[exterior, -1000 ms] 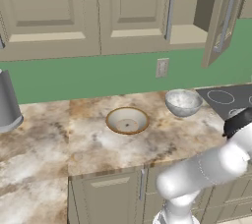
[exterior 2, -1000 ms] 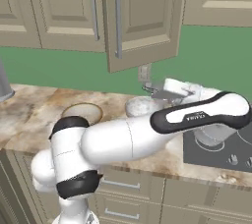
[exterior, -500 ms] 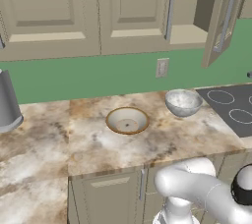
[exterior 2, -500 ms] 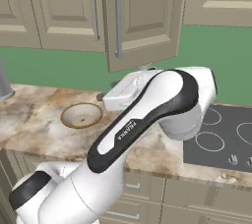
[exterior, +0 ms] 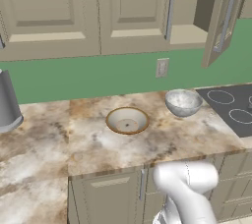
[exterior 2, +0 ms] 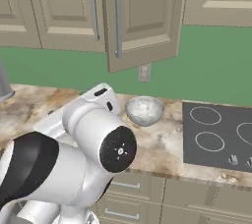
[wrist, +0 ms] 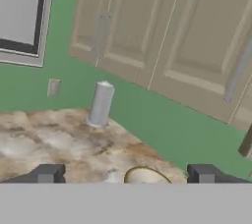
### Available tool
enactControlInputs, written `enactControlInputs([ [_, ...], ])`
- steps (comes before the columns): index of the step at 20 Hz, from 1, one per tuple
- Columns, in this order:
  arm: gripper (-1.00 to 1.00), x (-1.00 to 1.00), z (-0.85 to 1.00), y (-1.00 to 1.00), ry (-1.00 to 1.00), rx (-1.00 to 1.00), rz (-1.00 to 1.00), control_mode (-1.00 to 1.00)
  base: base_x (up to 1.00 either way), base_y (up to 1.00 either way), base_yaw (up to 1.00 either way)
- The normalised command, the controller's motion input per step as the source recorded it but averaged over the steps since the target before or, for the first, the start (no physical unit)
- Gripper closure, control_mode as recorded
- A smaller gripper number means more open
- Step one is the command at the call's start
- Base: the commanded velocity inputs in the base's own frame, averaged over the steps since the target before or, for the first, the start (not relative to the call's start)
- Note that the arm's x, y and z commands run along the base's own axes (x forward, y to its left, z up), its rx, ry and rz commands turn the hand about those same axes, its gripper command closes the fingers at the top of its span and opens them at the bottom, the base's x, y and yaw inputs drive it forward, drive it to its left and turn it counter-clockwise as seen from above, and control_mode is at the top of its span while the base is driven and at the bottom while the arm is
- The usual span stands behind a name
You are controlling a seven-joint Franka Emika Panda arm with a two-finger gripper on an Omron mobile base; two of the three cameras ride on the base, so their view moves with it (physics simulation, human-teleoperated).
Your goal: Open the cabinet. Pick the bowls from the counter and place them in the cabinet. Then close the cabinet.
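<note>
- On the counter (exterior: 93, 144), left of the stovetop (exterior: 234, 110), both bowls sit upright and apart: the cream bowl (exterior: 127, 120) with its orange-brown rim further from the stovetop, the grey-white bowl (exterior: 183, 102) just beside it.
- Above the stovetop's near edge, the cabinet (exterior: 197, 12) has one door (exterior: 224, 16) swung open, so the shelf is reachable.
- Hand view: the gripper (wrist: 126, 175) is spread wide with nothing between its fingertips; the cream bowl's rim shows just ahead.
- Judging by looks, both bowls are rigid, light, smooth and likely brittle.
- Best hold: pinch one wall at the rim, one finger inside, one outside; keep it level.
</note>
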Motion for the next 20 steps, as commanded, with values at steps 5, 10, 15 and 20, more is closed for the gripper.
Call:
enactControlInputs([
  [5,-1.00,-0.04,-0.02,0.69,-0.27,0.00,-0.76,-1.00,0.00,0.00,0.00],
  [10,-1.00,0.12,0.00,0.66,-0.11,0.00,-0.45,-1.00,0.00,0.00,0.00],
  [15,-1.00,0.16,0.00,0.52,-0.28,0.00,-0.27,-1.00,0.00,0.00,0.00],
  [20,-1.00,0.11,0.00,0.34,-0.36,0.00,-0.21,-1.00,0.00,0.00,0.00],
])
